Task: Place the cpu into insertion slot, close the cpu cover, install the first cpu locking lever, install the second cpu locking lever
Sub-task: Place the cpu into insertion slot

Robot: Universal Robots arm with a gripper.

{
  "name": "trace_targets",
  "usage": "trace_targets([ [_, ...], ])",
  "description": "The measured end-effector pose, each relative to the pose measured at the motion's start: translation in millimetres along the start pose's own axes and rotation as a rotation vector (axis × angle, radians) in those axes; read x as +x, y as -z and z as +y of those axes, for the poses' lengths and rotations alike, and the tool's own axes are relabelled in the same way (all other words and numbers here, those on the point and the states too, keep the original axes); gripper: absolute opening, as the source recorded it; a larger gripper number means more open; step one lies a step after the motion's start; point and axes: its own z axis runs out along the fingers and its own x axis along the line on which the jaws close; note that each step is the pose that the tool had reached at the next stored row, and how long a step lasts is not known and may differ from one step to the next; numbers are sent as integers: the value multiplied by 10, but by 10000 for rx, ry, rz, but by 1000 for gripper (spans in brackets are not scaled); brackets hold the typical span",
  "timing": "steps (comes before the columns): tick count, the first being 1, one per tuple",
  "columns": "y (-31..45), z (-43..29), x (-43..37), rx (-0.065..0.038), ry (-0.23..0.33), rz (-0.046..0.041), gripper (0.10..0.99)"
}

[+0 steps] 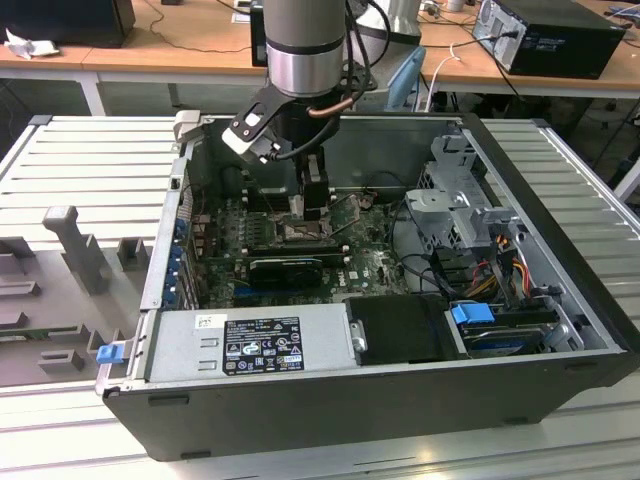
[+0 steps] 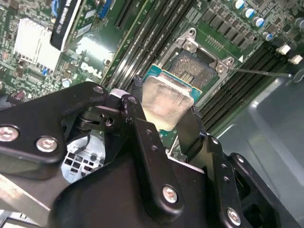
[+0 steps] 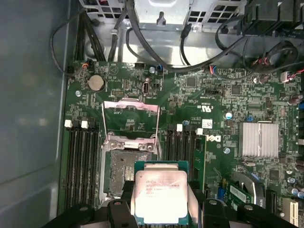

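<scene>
My tool (image 3: 161, 209) pinches the cpu (image 3: 160, 190) by two opposite edges, holding it over one edge of the bare insertion slot (image 3: 124, 175). The cpu cover (image 3: 130, 118) stands swung open beyond the slot, on the green motherboard (image 3: 190, 97).

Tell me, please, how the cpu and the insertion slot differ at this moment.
The cpu shows a pale silver face; the insertion slot is a dark recess with a metal rim. The cpu is gripped in the claw; the insertion slot sits in the green board, uncovered and unfilled. Both are square.
</scene>
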Motion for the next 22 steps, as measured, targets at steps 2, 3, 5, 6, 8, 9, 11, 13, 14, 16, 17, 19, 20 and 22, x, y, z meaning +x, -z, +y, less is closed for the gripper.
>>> trace_targets([
  [2,-39,-5,18,0,1,-1,529],
  [3,-66,-7,33,0,0,-1,529],
  [5,-110,-10,52,-1,-1,0,529],
  [6,-129,-12,59,-1,0,1,529],
  [8,-194,-21,84,0,-1,-1,529],
  [9,-211,-23,92,0,0,0,529],
  [11,-259,-27,124,0,-1,5,529],
  [13,-299,-29,166,-1,-1,17,529],
  [14,-324,-33,184,-2,-1,23,529],
  [16,-352,-43,202,-1,-1,22,529],
  [17,-375,-50,216,-2,-3,28,529],
  [19,-409,-60,232,-2,-18,36,529],
  [20,-422,-63,236,-2,-52,36,529],
  [22,-453,-71,246,-4,-115,31,529],
])
